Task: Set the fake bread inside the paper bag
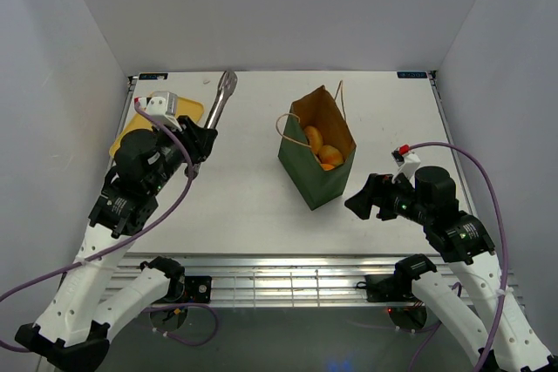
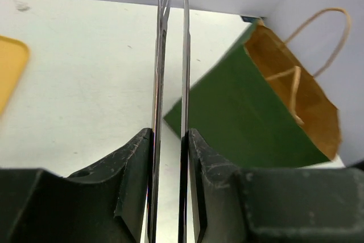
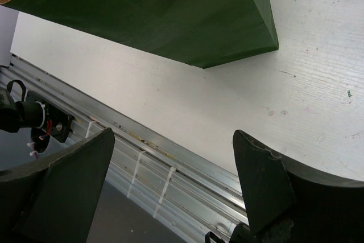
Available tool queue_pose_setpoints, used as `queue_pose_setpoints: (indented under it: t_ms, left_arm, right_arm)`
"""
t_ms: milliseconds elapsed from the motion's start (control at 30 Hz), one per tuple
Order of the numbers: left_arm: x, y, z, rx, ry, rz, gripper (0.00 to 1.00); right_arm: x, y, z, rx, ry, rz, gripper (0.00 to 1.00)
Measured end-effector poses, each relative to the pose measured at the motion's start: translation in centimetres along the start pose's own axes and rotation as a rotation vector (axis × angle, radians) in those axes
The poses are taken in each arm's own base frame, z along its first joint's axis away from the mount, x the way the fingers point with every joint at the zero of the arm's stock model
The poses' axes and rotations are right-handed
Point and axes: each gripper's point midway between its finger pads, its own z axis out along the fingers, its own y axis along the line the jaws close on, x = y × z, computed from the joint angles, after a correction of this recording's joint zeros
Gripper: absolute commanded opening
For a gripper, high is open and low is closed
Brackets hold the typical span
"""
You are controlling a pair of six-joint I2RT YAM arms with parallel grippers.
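Left pincer [image 2: 169, 147] is clenched on tongs [image 2: 161, 55], their long axis pointing to the table's [image 1: 392, 111] far edge; bag [image 1: 312, 179] lies to its right, bread [image 1: 324, 152] inside; right pincer [image 3: 173, 140], released, sits nearer, beside the bag's near corner.

- Metal tongs [image 1: 223, 98]: far-L part of table, tips toward far edge, arms nearly together.
- Yellow tray [image 1: 192, 112]: flat, just L of tongs, partly hidden.
- White table [image 1: 261, 202]; alu rail [image 1: 288, 272] along near edge.
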Motion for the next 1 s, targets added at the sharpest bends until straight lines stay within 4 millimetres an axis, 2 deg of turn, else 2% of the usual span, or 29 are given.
queue_pose_setpoints:
  t_ms: [200, 300, 433, 600, 867, 1000]
  left_arm:
    - [1.8, 4.2, 1.0, -0.154, -0.081, 0.065, 0.4]
    - [4.1, 6.7, 2.1, -0.23, -0.084, 0.104, 0.39]
    - [7.1, 9.0, 4.8, -0.314, -0.03, 0.122, 0.38]
    - [10.5, 11.0, 7.3, -0.378, 0.013, 0.081, 0.38]
    - [15.9, 13.1, 9.6, -0.435, 0.076, 0.007, 0.38]
    - [18.4, 13.9, 10.1, -0.45, 0.121, -0.01, 0.38]
  right_arm:
    - [0.2, -0.1, 0.0, 0.004, 0.009, 0.004, 0.9]
    - [0.4, -0.1, -0.1, 0.006, 0.016, 0.006, 0.9]
    - [0.6, -0.2, -0.2, 0.01, 0.022, 0.009, 0.9]
    - [0.8, -0.2, -0.5, 0.01, 0.021, 0.011, 0.9]
    - [1.0, -0.2, -0.8, 0.011, 0.021, 0.012, 0.9]
    - [1.3, -0.3, -0.9, 0.02, 0.032, 0.016, 0.9]
